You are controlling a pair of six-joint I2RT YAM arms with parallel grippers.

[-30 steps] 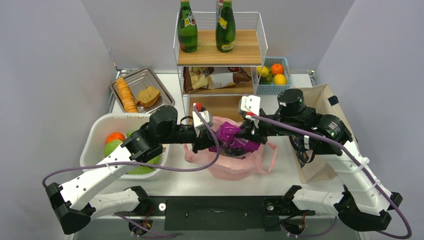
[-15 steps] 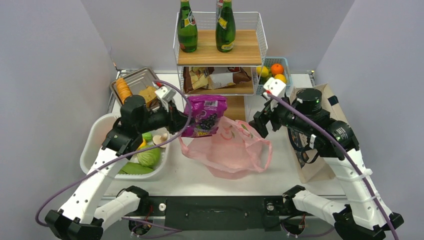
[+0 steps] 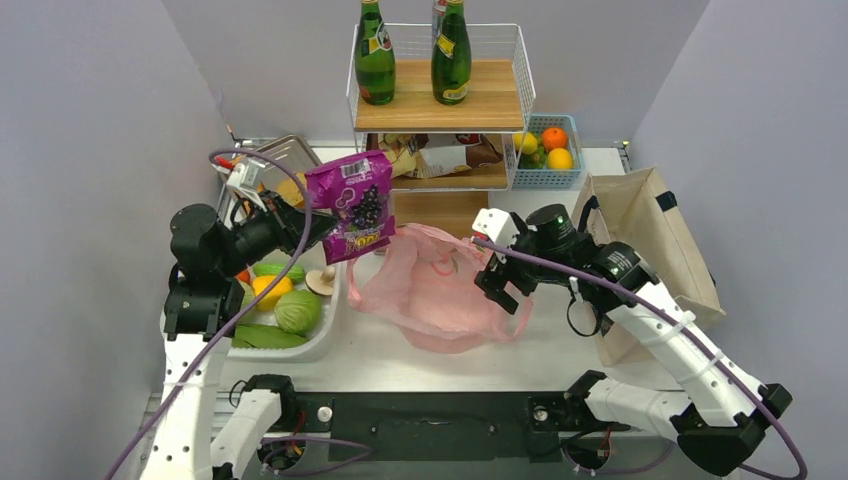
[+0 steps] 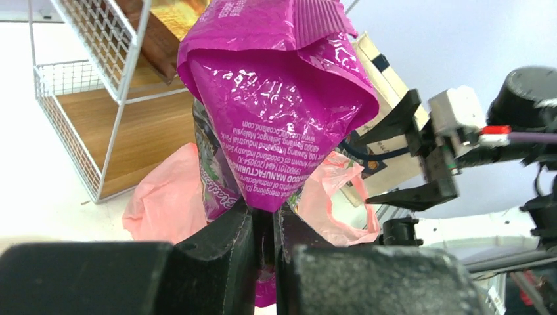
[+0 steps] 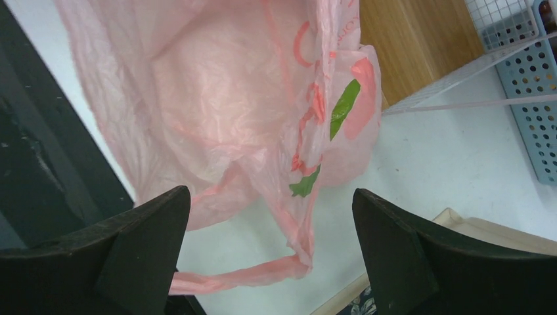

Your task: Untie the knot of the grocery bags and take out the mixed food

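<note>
Left gripper (image 3: 312, 228) is pinched shut on one edge of the purple snack packet (image 3: 350, 205). The packet is held aloft, clear of the pink bag (image 3: 430, 295), with its long axis running across the fingers. It hangs by the far right corner of the white tub (image 3: 322, 343). The tub's open space lies below, toward the robot's left, so the set-down is judged the left arm's job. Right gripper (image 3: 500, 285) is spread wide over the bag's right side, gripping nothing. The bag lies slack on the table between the arms, no knot visible.

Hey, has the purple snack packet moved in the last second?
Yes. The purple snack packet, shut in the left claw, went left off the pink bag, toward the white tub.
</note>
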